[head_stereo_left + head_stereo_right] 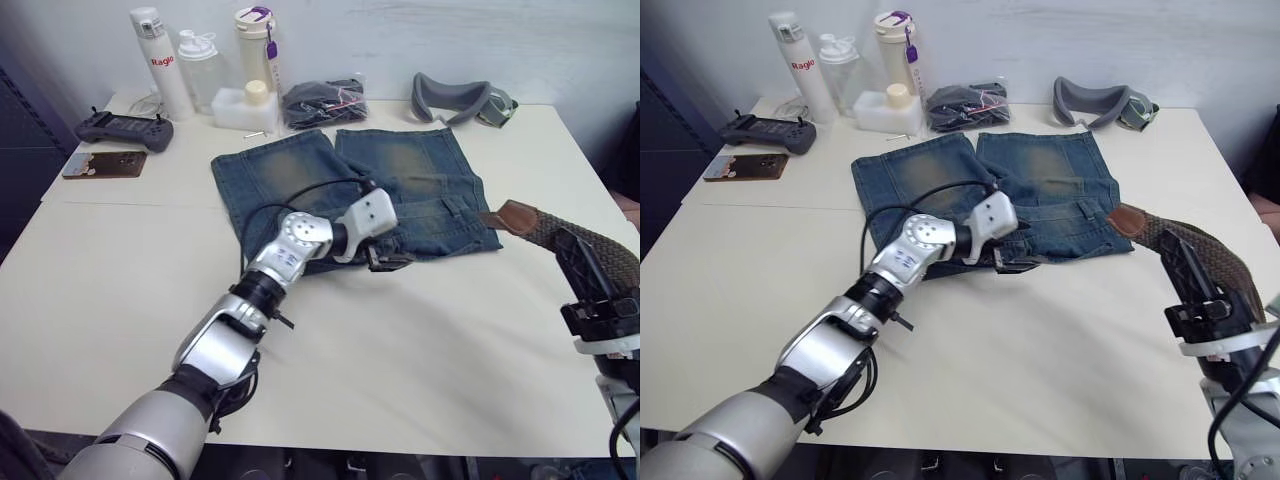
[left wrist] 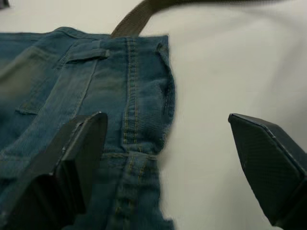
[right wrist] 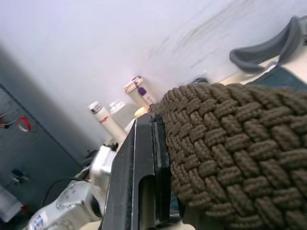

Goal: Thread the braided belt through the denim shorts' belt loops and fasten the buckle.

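Gripping braided belt, right claw; buckle unseen.

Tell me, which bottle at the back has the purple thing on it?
The cream bottle, rightmost of the three. A purple tag hangs from its lid. The white bottle has red lettering, and the clear bottle is plain.

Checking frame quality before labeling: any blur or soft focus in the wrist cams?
Left wrist view: the denim shorts are fairly sharp, the near fingers soft, the strap at the frame edge smeared. Right wrist view: the braided belt close to the lens is crisp, the bottles behind soft.
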`<state>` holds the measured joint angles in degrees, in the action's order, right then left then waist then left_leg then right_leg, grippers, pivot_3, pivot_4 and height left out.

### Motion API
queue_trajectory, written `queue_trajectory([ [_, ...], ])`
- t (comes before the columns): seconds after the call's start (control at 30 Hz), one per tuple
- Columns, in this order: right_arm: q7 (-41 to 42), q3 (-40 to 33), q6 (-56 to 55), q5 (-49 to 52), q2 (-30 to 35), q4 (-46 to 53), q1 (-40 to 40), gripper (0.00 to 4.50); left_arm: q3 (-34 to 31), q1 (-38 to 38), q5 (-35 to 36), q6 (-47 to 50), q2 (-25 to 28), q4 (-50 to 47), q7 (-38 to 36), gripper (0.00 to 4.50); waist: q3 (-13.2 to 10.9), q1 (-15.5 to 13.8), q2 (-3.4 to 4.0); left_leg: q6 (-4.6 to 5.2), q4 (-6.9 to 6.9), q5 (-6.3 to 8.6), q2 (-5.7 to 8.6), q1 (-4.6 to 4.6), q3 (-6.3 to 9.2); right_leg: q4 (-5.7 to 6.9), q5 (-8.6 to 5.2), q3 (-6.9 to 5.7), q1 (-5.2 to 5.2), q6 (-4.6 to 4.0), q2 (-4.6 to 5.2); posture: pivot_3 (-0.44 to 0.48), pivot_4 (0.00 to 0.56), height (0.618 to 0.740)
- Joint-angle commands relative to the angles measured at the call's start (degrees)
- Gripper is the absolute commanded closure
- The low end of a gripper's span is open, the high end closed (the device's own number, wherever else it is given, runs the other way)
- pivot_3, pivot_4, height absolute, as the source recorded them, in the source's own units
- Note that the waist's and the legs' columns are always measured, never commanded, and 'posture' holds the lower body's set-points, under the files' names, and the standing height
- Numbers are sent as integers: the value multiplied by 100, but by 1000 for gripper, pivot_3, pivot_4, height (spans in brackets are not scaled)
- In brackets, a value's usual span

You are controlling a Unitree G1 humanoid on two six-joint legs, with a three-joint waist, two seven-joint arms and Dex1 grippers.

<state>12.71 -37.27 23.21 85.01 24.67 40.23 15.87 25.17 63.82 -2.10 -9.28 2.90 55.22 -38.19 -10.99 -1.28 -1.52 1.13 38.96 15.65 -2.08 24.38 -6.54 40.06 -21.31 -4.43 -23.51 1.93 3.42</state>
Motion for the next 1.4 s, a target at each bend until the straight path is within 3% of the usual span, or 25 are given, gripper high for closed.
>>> queue_trajectory([
  [0.03,-372,-178,-314,63,49,792,181,4500,293,594,-961,-979,-408,1098,1139,25,-2,-5,-3,2,0,1,0,7,0,-6,0,-1,-4,5,-1,0,150,683],
  [0.17,-740,-135,-529,-6,64,1194,320,4500,985,1009,-2216,-976,-629,1818,2640,25,-5,-9,-9,1,4,8,8,25,1,-16,-12,-1,-11,28,5,0,150,683],
  [0.27,-962,-138,-670,21,150,1384,365,4500,1251,1144,-2754,-930,-738,2032,3338,804,-7,3,-12,11,11,22,18,27,0,-21,-18,2,-9,39,20,0,150,683],
  [0.37,-1045,-139,-674,26,370,1438,470,4500,1239,1161,-2924,-1076,-787,2086,3285,2128,-9,9,-15,14,13,23,20,26,-8,-18,-17,9,-11,40,24,0,150,683],
  [0.5,-1090,-167,-607,95,808,1209,405,4500,938,960,-2688,-1627,-614,1961,2346,4010,-9,17,-15,5,13,18,19,22,-7,-10,-19,7,-11,36,22,0,150,683],
  [0.57,-1131,-178,-539,150,1030,1050,371,4500,761,841,-2498,-1981,-451,1817,1720,4449,-8,9,-15,-2,12,14,18,18,-7,-9,-19,4,-9,31,20,0,150,683],
  [0.77,-1370,178,127,394,1800,493,275,4500,94,-129,-1365,-2361,506,453,-841,4449,-5,34,-9,-11,13,8,11,13,-8,-5,-27,-1,-6,18,17,0,150,683],
  [1.0,-1744,596,586,325,2214,257,-174,4500,-28,-1820,-274,-686,1674,-2796,-2860,4449,0,133,0,-30,11,-3,0,-12,0,15,-36,-5,13,1,8,0,150,683],
  [1.17,-2005,767,802,487,2229,266,-229,4500,2,-2425,-247,306,1991,-3993,-3030,4449,2,122,3,-28,17,-14,2,-24,6,36,-34,-3,24,-1,8,0,150,683],
  [1.4,-2435,630,812,685,2176,301,-112,4500,198,-2445,-374,784,1532,-4280,-2761,4449,2,82,3,-16,19,-27,22,-22,18,37,-13,2,32,20,15,0,150,683],
])
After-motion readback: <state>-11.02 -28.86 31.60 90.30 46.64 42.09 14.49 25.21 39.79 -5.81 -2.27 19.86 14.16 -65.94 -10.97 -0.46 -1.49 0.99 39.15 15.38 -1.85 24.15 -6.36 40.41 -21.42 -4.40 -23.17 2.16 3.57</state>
